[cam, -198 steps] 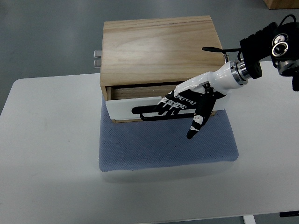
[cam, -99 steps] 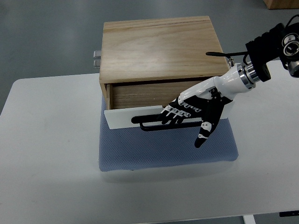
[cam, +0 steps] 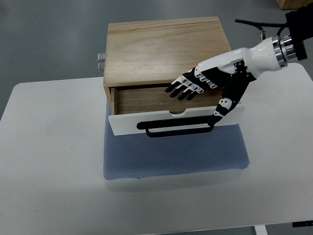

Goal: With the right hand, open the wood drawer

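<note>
A light wooden drawer box (cam: 164,49) stands at the back of a blue mat (cam: 173,154) on the white table. Its drawer (cam: 146,100) is pulled partly out, showing the wooden floor inside. The white drawer front (cam: 171,120) carries a black bar handle (cam: 176,128). My right hand (cam: 198,95), black and white, comes in from the right and hovers above the open drawer. Its fingers (cam: 183,88) are spread and hold nothing. The thumb (cam: 222,105) points down near the handle's right end. The left arm is out of view.
The white table (cam: 49,156) extends left, right and in front of the mat. A small metal fitting (cam: 101,61) sticks out at the box's back left. Grey floor lies beyond the table.
The drawer has slid a little further out. My right hand has let go of the black handle and lifted up and back, now above the open drawer.
</note>
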Robot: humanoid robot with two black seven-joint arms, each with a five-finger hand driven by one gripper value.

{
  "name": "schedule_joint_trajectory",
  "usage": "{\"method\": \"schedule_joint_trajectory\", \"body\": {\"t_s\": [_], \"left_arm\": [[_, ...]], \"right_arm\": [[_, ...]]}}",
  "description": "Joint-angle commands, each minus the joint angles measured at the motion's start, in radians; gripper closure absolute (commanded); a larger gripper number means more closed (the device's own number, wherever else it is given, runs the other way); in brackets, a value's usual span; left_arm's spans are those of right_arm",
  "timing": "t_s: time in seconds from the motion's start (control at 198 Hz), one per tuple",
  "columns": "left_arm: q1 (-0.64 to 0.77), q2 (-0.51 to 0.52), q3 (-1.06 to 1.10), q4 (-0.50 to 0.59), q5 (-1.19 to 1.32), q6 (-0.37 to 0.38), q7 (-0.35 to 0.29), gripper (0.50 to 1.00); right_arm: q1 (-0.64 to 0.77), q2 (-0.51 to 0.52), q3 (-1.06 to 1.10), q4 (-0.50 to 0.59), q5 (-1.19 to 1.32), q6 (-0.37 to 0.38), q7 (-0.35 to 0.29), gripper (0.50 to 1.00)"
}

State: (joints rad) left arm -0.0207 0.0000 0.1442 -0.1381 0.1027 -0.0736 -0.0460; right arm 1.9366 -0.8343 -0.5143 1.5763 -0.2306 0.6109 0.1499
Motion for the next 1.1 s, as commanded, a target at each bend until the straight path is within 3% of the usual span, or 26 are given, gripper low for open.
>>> {"method": "schedule_joint_trajectory", "body": {"t_s": [0.0, 0.257, 0.489, 0.54, 0.545, 0.565, 0.782, 1.095], "left_arm": [[-0.001, 0.000, 0.000, 0.000, 0.000, 0.000, 0.000, 0.500], [-0.001, 0.000, 0.000, 0.000, 0.000, 0.000, 0.000, 0.500], [0.001, 0.000, 0.000, 0.000, 0.000, 0.000, 0.000, 0.500], [0.001, 0.000, 0.000, 0.000, 0.000, 0.000, 0.000, 0.500], [0.001, 0.000, 0.000, 0.000, 0.000, 0.000, 0.000, 0.500], [-0.001, 0.000, 0.000, 0.000, 0.000, 0.000, 0.000, 0.500], [0.001, 0.000, 0.000, 0.000, 0.000, 0.000, 0.000, 0.500], [-0.001, 0.000, 0.000, 0.000, 0.000, 0.000, 0.000, 0.500]], "right_arm": [[-0.011, -0.065, 0.079, -0.007, 0.007, 0.000, 0.000, 0.548], [-0.107, -0.152, 0.221, -0.116, 0.137, 0.000, 0.008, 0.548], [-0.360, -0.154, 0.559, -0.323, 0.160, -0.029, 0.003, 0.548], [-0.360, -0.154, 0.559, -0.323, 0.160, -0.030, 0.003, 0.548], [-0.416, -0.144, 0.641, -0.363, 0.154, -0.064, 0.000, 0.548], [-0.438, -0.137, 0.677, -0.377, 0.149, -0.083, -0.001, 0.548], [-0.600, -0.026, 0.962, -0.547, 0.019, -0.240, -0.012, 0.548], [-0.886, 0.234, 1.441, -0.838, -0.398, -0.267, -0.049, 0.548]]}}
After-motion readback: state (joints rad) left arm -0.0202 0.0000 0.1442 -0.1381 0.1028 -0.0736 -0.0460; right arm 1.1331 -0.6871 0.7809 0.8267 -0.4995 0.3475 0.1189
